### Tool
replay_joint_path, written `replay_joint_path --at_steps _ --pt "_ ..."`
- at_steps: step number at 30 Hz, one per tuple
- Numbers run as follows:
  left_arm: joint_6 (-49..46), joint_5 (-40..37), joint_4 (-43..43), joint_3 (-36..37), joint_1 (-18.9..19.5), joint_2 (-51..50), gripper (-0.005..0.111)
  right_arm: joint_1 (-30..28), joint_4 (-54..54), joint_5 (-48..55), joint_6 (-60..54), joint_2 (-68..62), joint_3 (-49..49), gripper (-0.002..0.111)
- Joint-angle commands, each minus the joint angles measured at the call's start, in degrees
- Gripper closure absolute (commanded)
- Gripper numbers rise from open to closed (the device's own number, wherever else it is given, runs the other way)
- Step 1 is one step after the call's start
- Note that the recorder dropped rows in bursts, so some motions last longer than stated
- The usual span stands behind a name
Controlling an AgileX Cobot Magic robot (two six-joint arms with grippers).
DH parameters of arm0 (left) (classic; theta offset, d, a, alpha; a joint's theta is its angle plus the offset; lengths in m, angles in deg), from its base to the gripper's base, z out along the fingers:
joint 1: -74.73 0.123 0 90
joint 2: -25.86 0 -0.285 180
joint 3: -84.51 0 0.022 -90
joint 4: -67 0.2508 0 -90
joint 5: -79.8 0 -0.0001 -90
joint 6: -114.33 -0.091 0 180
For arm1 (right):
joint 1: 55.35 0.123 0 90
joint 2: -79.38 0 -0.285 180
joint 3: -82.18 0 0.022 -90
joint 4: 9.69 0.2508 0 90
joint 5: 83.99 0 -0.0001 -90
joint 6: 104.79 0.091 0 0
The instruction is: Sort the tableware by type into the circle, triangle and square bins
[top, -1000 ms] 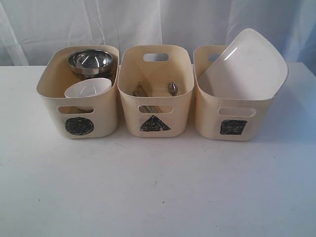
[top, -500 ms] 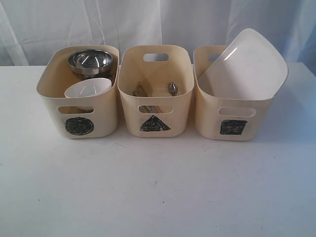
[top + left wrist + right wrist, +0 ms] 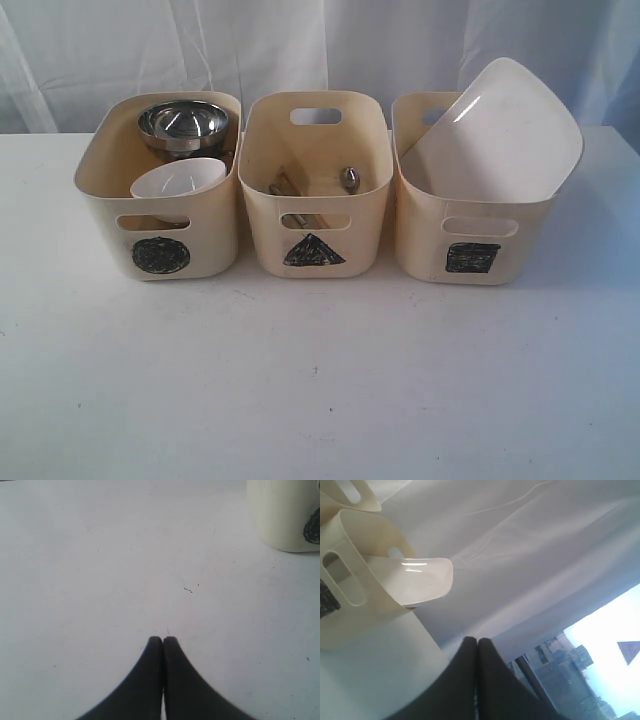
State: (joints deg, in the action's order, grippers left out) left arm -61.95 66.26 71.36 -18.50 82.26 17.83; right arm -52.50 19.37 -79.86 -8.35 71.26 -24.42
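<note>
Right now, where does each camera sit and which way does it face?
Exterior view: off the arms, facing three cream plastic tubs on the white table; no robot part shows.
Left wrist view: low over the table, past the shut left gripper toward one tub's corner.
Right wrist view: tilted, past the shut right gripper toward the large white square plate in its tub.
Shared: exterior and right wrist both show that plate.

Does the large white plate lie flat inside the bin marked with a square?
No, the large white plate stands tilted in the square bin, its upper part rising well above the rim.
</note>
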Motion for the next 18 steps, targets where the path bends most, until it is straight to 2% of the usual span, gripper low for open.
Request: replay_joint_path --at_steps 1,4,18 --pt "0.6 -0.1 -0.3 0.2 -0.3 0.2 0.107 0.0 -12.7 -0.3 0.0 0.3 -0.1 0.108" --pt "0.6 0.2 -0.3 0.2 -0.3 0.2 0.107 0.0 -18.7 0.2 0.0 0.3 -0.1 0.108" --pt "0.5 0.2 -0.3 0.2 -0.3 0.2 0.107 0.0 -22.1 0.2 0.0 0.3 -0.1 0.108"
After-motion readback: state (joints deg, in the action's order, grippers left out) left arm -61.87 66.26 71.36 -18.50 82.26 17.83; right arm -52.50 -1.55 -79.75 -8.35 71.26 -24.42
